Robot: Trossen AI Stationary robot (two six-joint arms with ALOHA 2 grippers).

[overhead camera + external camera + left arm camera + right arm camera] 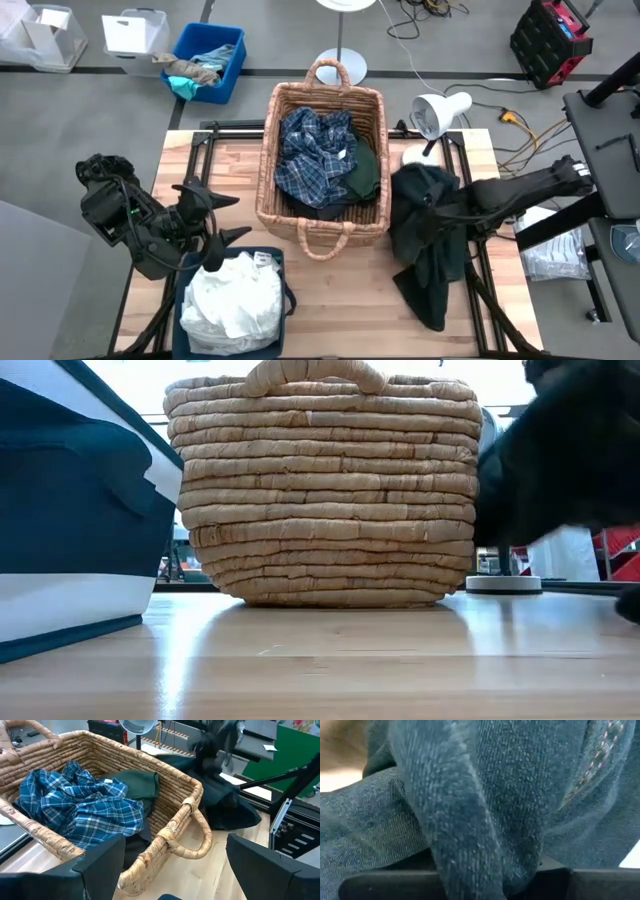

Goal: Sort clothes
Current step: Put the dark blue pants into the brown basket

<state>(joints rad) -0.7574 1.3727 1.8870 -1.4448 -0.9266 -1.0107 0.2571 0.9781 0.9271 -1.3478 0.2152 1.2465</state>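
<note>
A wicker basket (322,225) stands at the middle far side of the table. It holds a blue-and-white plaid garment (310,150), a dark green one (364,172) and something black beneath. A dark blue bin (283,262) at the near left holds white clothes (235,300). My left gripper (228,217) is open and empty over the bin's far edge, pointing at the basket (165,840). My right gripper (430,200), right of the basket, is shut on a charcoal garment (430,250) that covers its fingers. My right gripper holds the charcoal garment by a bunched upper part (470,865), which drapes over the fingers and hides the place of contact. The arm comes level from the table's right. The garment hangs slack below the gripper, with its lower end (432,300) in the air above the table.
A white lamp (438,112) stands at the table's far right corner. Black frame rails (200,150) run along the table's edges. On the floor beyond are a blue crate with rags (205,60) and clear boxes (135,35). Bare wood (350,300) lies near the front middle.
</note>
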